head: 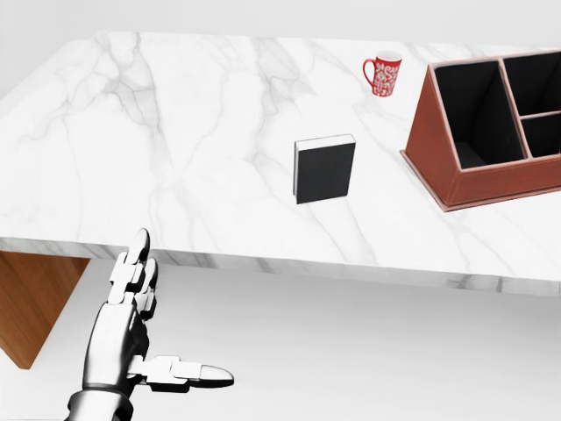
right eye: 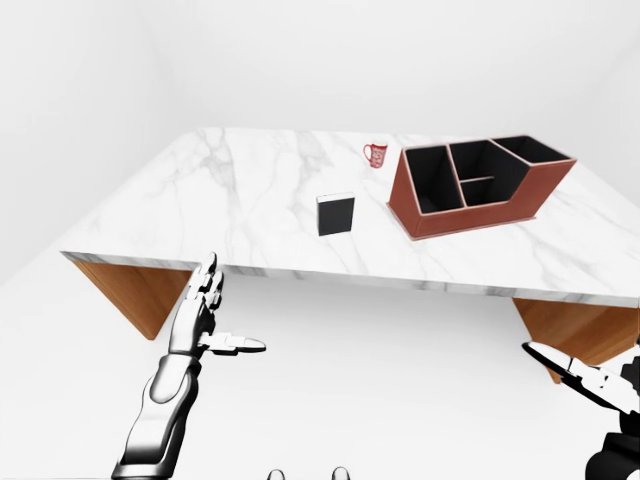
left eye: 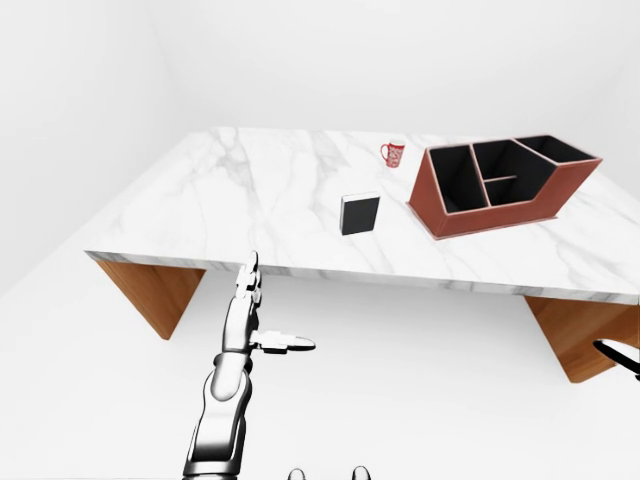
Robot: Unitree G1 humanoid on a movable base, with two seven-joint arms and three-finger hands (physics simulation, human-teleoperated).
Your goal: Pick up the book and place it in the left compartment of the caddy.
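Observation:
A black book [head: 324,169] with white page edges stands on the white marble table [head: 175,132], near the middle of the head view. To its right sits the red-brown caddy [head: 491,182] with black insides; its left compartment [head: 478,110] faces the book. My left hand [head: 175,311] hangs open below the table's near edge at the lower left, fingers straight, thumb pointing right, well short of the book. In the right-eye view my right hand [right eye: 575,372] shows at the lower right, open and low, far from the table top.
A red patterned mug [head: 383,75] stands above the book, left of the caddy. Wooden table legs [left eye: 150,290] show under both ends of the top. White floor lies below the table edge.

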